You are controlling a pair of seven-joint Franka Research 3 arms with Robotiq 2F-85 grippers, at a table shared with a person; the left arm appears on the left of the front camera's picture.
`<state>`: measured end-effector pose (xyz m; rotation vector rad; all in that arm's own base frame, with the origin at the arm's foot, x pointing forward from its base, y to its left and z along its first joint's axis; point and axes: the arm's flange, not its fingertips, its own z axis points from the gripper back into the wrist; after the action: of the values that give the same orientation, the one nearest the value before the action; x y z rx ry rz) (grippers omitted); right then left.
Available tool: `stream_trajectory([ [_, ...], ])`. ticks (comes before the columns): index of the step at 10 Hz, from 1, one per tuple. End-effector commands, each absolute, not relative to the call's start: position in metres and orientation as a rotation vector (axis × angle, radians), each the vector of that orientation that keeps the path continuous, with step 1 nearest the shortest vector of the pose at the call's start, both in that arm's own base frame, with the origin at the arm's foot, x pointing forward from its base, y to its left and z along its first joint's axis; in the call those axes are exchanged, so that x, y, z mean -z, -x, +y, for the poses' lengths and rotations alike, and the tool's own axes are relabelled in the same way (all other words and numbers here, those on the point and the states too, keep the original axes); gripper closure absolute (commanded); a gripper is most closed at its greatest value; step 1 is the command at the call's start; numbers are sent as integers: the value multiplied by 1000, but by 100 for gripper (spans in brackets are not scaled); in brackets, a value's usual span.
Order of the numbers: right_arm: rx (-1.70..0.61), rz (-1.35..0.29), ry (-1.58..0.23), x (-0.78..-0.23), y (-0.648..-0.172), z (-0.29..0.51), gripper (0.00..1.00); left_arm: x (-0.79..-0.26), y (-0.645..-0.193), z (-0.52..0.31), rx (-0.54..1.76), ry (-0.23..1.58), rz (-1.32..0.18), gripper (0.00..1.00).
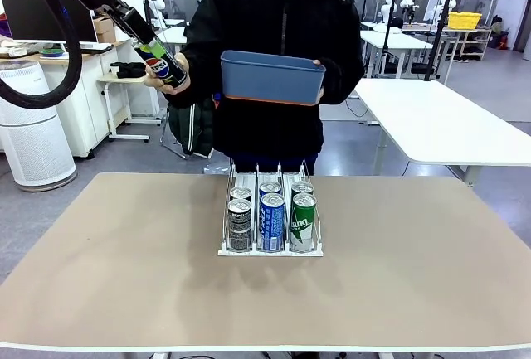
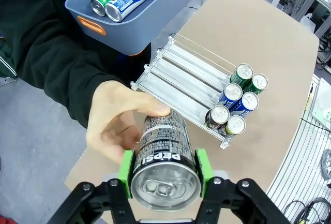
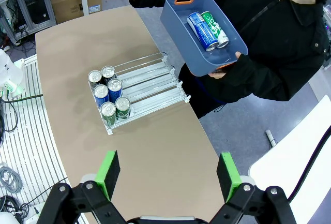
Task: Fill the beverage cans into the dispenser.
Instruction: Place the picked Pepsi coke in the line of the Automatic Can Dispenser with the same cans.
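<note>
Pepsi can (image 2: 164, 157) clamped in the left fingers (image 2: 164, 166), raised beyond the bench (image 1: 124, 251), a person's hand (image 2: 116, 125) on it too: the handover. Next, carry it to the dispenser (image 1: 270, 251), probably the black lane. Six cans (image 1: 272, 220) there, seemingly two per colour; two lie in the bin (image 1: 272, 79). Right fingers (image 3: 168, 175) spread, empty.

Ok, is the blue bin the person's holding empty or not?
Not empty: the blue bin holds two cans lying on their sides, a blue can and a green can.
</note>
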<state>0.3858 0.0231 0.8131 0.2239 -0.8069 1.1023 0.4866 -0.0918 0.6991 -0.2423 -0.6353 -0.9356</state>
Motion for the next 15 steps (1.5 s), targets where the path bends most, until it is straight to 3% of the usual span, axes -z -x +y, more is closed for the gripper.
stream_trajectory([
  [1, -1102, -807, -225, -813, -385, 23, 0, -698, -487, -89, 946, 249, -638, 100],
  [15, -1102, -807, -225, -813, -385, 23, 0, -698, -487, -89, 946, 249, -638, 100],
])
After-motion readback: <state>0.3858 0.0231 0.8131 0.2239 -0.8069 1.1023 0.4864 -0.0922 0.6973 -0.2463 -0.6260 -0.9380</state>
